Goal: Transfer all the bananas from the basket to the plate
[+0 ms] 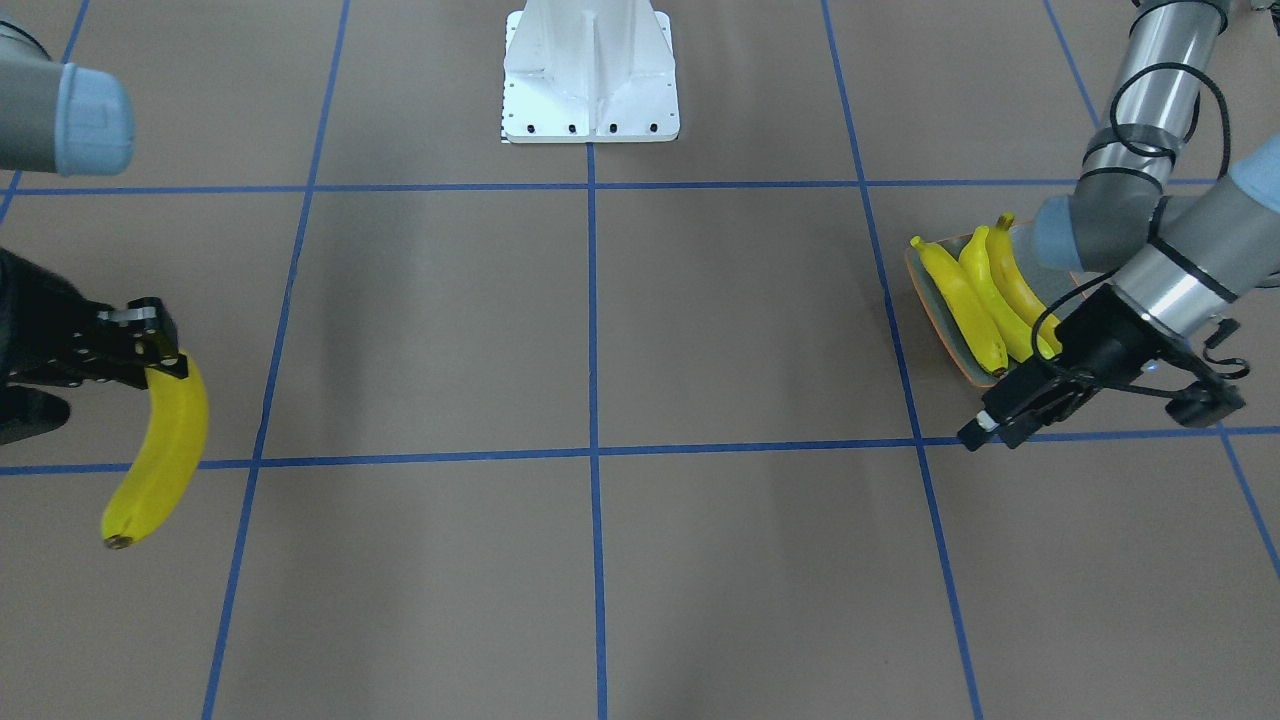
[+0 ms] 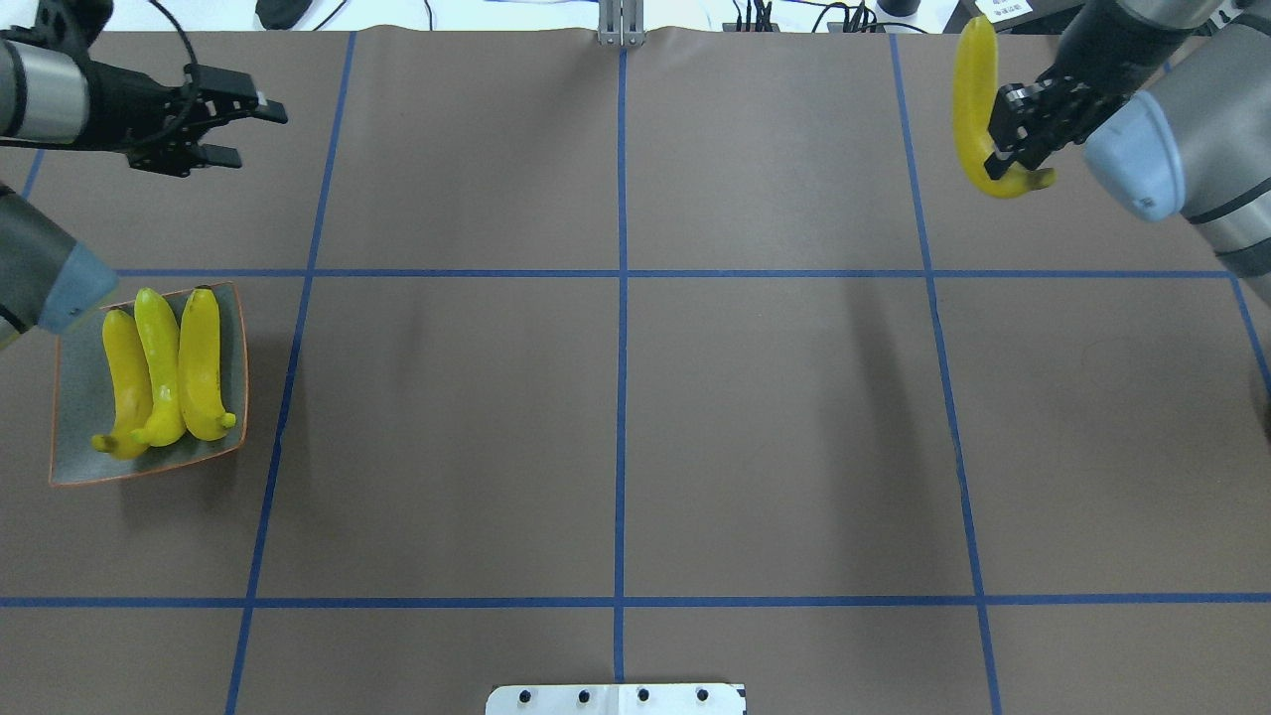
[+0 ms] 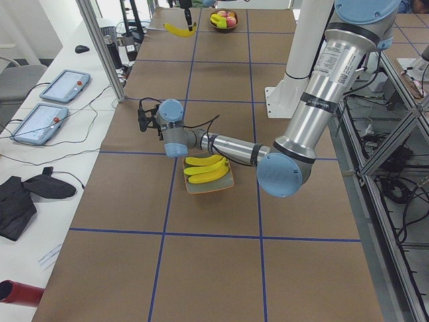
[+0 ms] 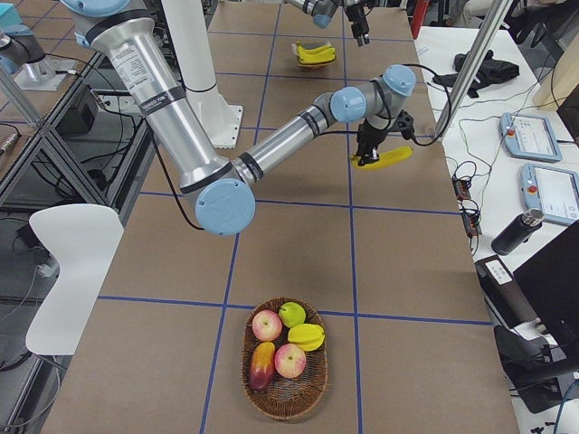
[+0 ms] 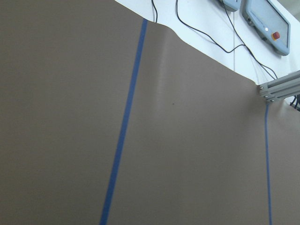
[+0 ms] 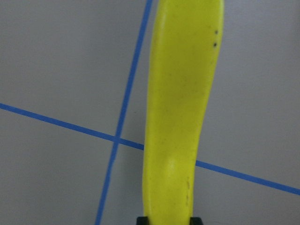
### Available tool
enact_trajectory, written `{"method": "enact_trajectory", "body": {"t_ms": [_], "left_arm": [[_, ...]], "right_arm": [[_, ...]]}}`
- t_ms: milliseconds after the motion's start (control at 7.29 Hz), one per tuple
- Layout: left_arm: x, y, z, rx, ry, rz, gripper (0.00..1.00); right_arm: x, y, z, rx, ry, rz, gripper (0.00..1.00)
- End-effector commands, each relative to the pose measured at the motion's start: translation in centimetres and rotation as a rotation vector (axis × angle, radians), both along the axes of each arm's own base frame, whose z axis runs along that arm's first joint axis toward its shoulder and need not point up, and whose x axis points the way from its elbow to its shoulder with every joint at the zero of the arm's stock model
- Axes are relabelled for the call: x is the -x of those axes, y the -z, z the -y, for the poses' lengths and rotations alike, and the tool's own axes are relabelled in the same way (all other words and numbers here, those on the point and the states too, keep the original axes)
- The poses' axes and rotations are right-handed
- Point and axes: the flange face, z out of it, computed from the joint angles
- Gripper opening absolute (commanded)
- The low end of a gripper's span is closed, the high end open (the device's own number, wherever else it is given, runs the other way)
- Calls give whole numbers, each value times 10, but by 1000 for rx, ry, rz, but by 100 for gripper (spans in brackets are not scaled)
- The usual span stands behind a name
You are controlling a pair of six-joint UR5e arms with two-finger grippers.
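Three yellow bananas (image 2: 164,367) lie side by side in the grey-green plate (image 2: 74,447) with an orange rim, at the table's left. My left gripper (image 2: 248,131) hovers beyond the plate toward the far edge, open with nothing in it. At the far right, above the table, my right gripper (image 2: 1005,149) is shut on the stem end of a fourth banana (image 2: 971,94). That banana (image 6: 183,108) fills the right wrist view and hangs down long in the front view (image 1: 160,460). The wicker basket (image 4: 285,411) at the table's right end has no bananas in it.
The basket holds apples, a mango and a star fruit (image 4: 306,336). The white robot base (image 1: 590,75) stands at the table's middle edge. An aluminium post (image 3: 100,47) and tablets (image 3: 64,84) stand on the side bench past the far edge.
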Motion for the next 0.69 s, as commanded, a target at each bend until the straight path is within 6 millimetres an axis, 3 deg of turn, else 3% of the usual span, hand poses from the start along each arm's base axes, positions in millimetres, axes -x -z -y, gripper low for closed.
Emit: {"method": "enact_trajectory", "body": {"t_ms": [0, 274, 412, 549], "left_arm": [[-84, 84, -28, 36, 42, -149, 100], [-126, 142, -59, -3, 22, -252, 100], [-144, 159, -74, -16, 9, -301, 100], [-148, 174, -84, -33, -2, -338, 100]], "right_arm": [[52, 58, -34, 96, 17, 79, 0], [87, 88, -57, 165, 83, 145, 0], [103, 107, -66, 169, 102, 156, 0], [118, 119, -75, 163, 127, 162, 0]]}}
